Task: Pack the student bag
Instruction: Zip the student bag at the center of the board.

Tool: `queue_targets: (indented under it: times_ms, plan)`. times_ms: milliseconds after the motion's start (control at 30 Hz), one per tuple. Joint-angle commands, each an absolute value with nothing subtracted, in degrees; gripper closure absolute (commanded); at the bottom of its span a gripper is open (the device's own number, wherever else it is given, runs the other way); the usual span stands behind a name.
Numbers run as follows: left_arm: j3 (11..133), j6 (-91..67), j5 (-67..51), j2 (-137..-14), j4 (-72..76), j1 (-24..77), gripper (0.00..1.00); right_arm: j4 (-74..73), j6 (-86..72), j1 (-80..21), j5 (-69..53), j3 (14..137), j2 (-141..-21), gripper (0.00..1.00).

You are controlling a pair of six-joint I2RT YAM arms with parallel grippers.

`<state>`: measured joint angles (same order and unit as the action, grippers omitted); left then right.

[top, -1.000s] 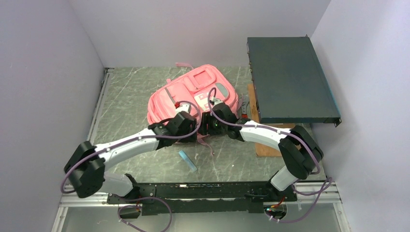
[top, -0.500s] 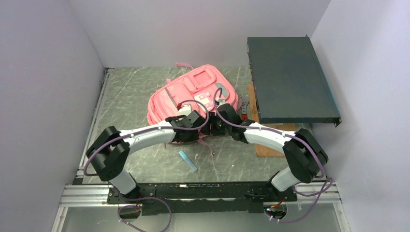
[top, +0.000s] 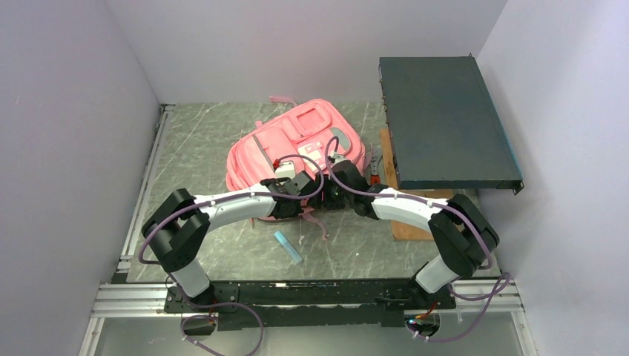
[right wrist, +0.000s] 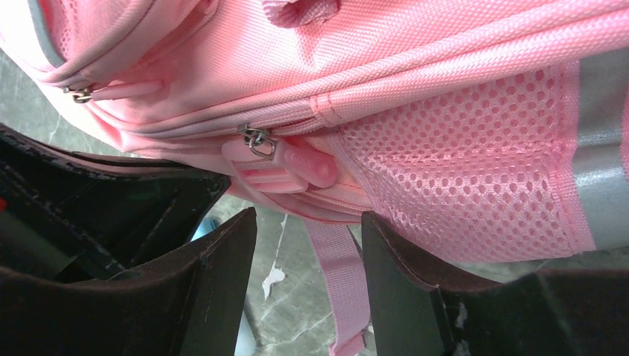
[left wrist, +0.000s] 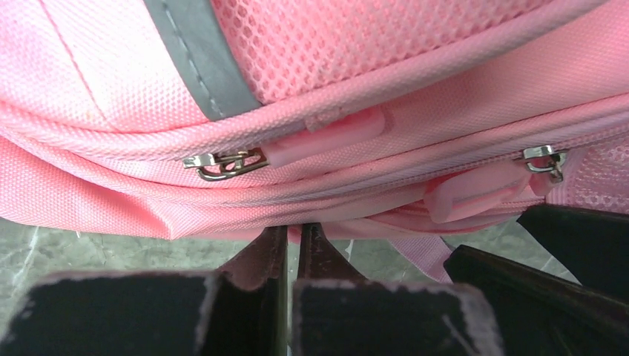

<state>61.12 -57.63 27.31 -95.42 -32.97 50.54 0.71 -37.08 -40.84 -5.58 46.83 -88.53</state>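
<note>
The student bag [top: 297,141] is laid flat on the grey table [top: 193,156], towards the far middle, front pockets up and its near edge turned to the arm bases. That edge carries the main zip line, so both arms are brought in low against it, side by side.

The left gripper [left wrist: 293,237] is seen shut, tips together right at the bag's lowest fabric fold, under a metal zip slider [left wrist: 222,162]. A pink sliver shows between the tips. Whether cloth is really pinched cannot be told. Judged purpose: the bag is anchored so that a zip can be worked.

The right gripper [right wrist: 308,252] is held about half open on nothing, jaws set either side of a hanging pink strap [right wrist: 337,282], just below a second slider with a pink pull tab [right wrist: 285,167]. The tab is not yet gripped. Opening the compartment is judged to be the step in hand.

A small light-blue item [top: 288,247] is left on the table near the bases, probably awaiting packing. A dark flat case [top: 445,119] is set over a wooden board [top: 406,225] at the right.
</note>
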Motion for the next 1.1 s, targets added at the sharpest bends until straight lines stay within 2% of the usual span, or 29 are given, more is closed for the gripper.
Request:
queue_targets:
  times_ms: [0, 333, 533, 633, 733, 800, 867, 933, 1067]
  plan:
    - [61.6, -56.6, 31.7, -93.7, -34.3, 50.6, 1.00, 2.8, -37.0, -40.5, -4.6, 48.0, -90.1, 0.44]
    - [54.3, -58.9, 40.4, -83.7, -39.7, 49.5, 1.00, 3.4, -38.0, -38.8, -0.8, 48.9, -94.8, 0.44]
    - [46.9, -54.1, 40.9, -74.8, -37.3, 43.8, 1.00, -1.0, -34.0, -38.3, 5.9, 51.2, -94.4, 0.44]
    - [44.5, -44.7, 34.5, -70.1, -31.4, 40.2, 1.00, -2.6, -31.0, -38.3, 5.7, 52.0, -93.4, 0.44]
    - [42.4, -33.1, 14.9, -66.2, -19.0, 39.9, 0.99, -1.1, -29.6, -38.6, 1.8, 51.0, -91.5, 0.44]
    - [39.5, -31.6, 7.9, -63.5, -12.1, 41.2, 0.79, -0.6, -29.7, -38.6, -1.7, 50.8, -91.1, 0.43]
    - [37.2, -31.6, 5.2, -61.8, -7.2, 42.5, 0.65, -0.6, -29.8, -38.6, -3.4, 50.9, -91.3, 0.44]
    - [37.2, -31.9, 4.7, -62.7, -6.3, 43.0, 0.57, -0.3, -30.1, -38.7, -4.1, 50.5, -91.4, 0.44]
    - [39.3, -30.9, 4.8, -67.4, -6.1, 44.2, 0.50, -0.2, -30.3, -38.8, -5.1, 50.4, -91.9, 0.44]
